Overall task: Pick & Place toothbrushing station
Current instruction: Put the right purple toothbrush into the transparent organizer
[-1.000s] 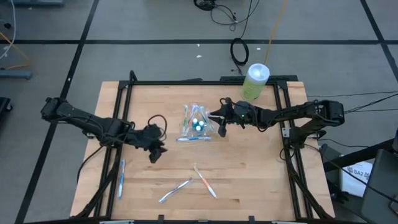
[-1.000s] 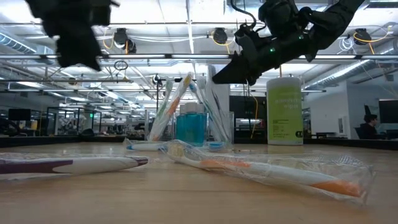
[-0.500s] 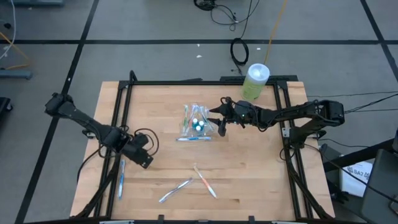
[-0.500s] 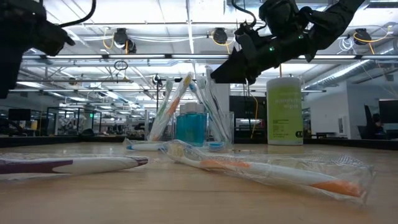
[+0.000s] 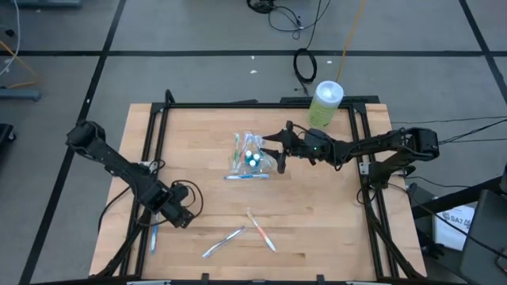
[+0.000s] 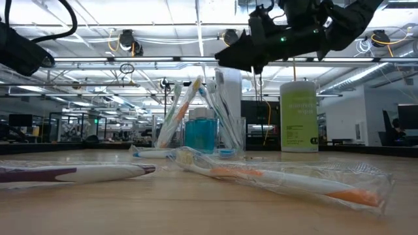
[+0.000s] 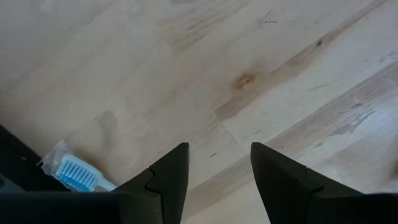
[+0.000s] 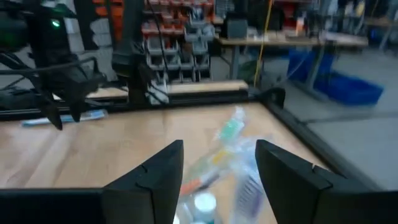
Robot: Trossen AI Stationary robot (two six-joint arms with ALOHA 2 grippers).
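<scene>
A wooden table [image 5: 317, 214] with a black frame stands on a grey floor, and a big room with shelves and lamps shows behind it. The cup [image 5: 252, 158] sits near the middle of the table, a bit toward the back. It is clear plastic, stands upright, and holds a bunch of toothbrushes and white-capped teal bottles.

Far to the left of the cup, by the table's left edge, lies a blue brush [image 5: 154, 235] in a clear wrapper. The left gripper [image 5: 181, 217] hangs just beside it, low over the wood. Its two fingers [image 7: 168, 180] are apart and hold nothing. In its wrist view the blue bristles of that brush [image 7: 78, 174] lie just next to the fingers.

In front of the cup, toward the near edge, two more wrapped brushes lie on the wood: a white brush [image 5: 223, 242] and an orange brush [image 5: 260, 230]. Their ends come close together.

Flat at the foot of the cup lies one more brush [image 5: 247, 176] with blue on it.

Just right of the cup is the right gripper [image 5: 277, 152], up above the table. Its fingers [image 8: 149, 171] are spread apart with nothing between them, and they point at the cup.

Behind and to the right of the cup, at the back right corner, stands a pale green canister [image 5: 325, 104] with a white lid.
</scene>
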